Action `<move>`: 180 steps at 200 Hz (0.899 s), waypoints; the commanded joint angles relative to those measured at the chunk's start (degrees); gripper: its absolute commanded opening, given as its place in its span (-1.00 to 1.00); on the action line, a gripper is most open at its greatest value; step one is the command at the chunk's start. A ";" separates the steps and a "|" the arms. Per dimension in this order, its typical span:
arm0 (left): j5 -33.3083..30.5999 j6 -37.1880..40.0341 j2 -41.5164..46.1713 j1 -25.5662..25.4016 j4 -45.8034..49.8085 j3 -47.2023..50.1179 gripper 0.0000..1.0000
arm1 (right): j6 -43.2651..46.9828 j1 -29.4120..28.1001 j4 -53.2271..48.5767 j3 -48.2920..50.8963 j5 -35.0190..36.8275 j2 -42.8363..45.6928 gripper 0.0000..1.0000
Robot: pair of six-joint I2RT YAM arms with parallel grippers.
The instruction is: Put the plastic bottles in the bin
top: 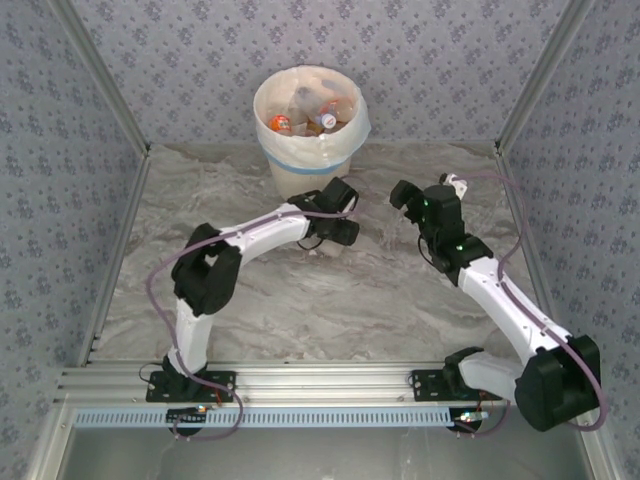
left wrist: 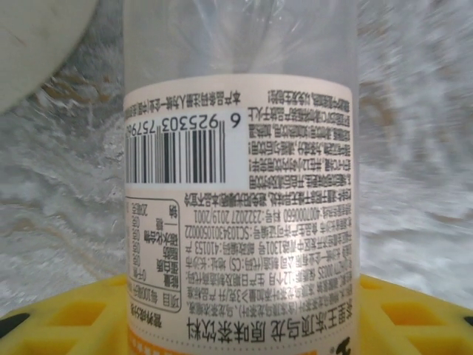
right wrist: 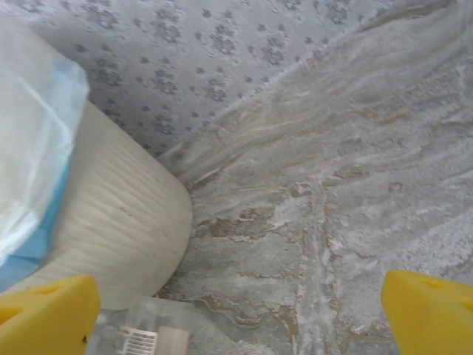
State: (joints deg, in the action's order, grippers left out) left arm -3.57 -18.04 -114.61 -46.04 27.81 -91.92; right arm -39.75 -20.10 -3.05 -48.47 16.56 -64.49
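Observation:
A clear plastic bottle with a white printed label and barcode stands between the yellow fingers of my left gripper, whose jaws press against both its sides. From above, the left gripper sits low on the table just in front of the bin. The bin is a cream bucket with a white bag and a blue band, and several bottles lie inside it. My right gripper hovers to the right of the bin, open and empty. In its wrist view the right gripper faces bare table, with the bin on the left and part of the held bottle at the bottom.
Patterned walls close in the marble table at the back and both sides. The bin stands against the back wall. The two grippers are close to each other in front of the bin. Open table lies toward the near edge.

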 commanded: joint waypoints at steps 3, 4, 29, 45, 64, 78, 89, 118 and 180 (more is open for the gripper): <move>3.52 1.43 9.45 -0.22 -4.16 1.75 0.00 | 3.18 0.35 5.86 1.78 -3.84 3.07 1.00; 3.54 1.43 9.65 -0.25 -4.30 1.83 0.00 | 3.18 0.33 5.99 1.79 -4.00 3.19 1.00; 4.63 1.11 15.11 -0.12 -6.18 3.23 -0.01 | 7.67 0.35 7.30 1.07 -7.95 4.57 1.00; 5.77 0.89 17.88 -0.01 -6.84 3.16 -0.01 | 9.11 0.35 7.48 0.23 -10.45 5.05 1.00; 6.03 0.86 20.75 0.43 -7.52 3.15 -0.02 | 10.33 0.31 8.41 -0.26 -14.19 5.56 1.00; 5.97 0.59 22.72 1.39 -7.86 3.15 -0.02 | 9.93 0.29 9.34 -0.46 -16.18 5.72 1.00; 5.20 -0.21 24.22 2.45 -7.50 2.91 -0.04 | 9.80 0.23 9.79 -0.74 -17.72 5.77 1.00; -1.95 -2.96 28.69 5.29 -6.32 3.11 -0.05 | 10.19 -0.16 10.22 -1.68 -21.73 5.21 1.00; -8.65 -5.84 32.48 13.73 -12.27 3.20 0.01 | 9.89 -1.25 9.43 -3.87 -21.59 2.63 1.00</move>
State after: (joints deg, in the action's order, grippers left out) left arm -10.31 -21.69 -81.80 -35.68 19.31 -85.78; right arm -30.39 -20.78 5.13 -50.09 -3.95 -60.77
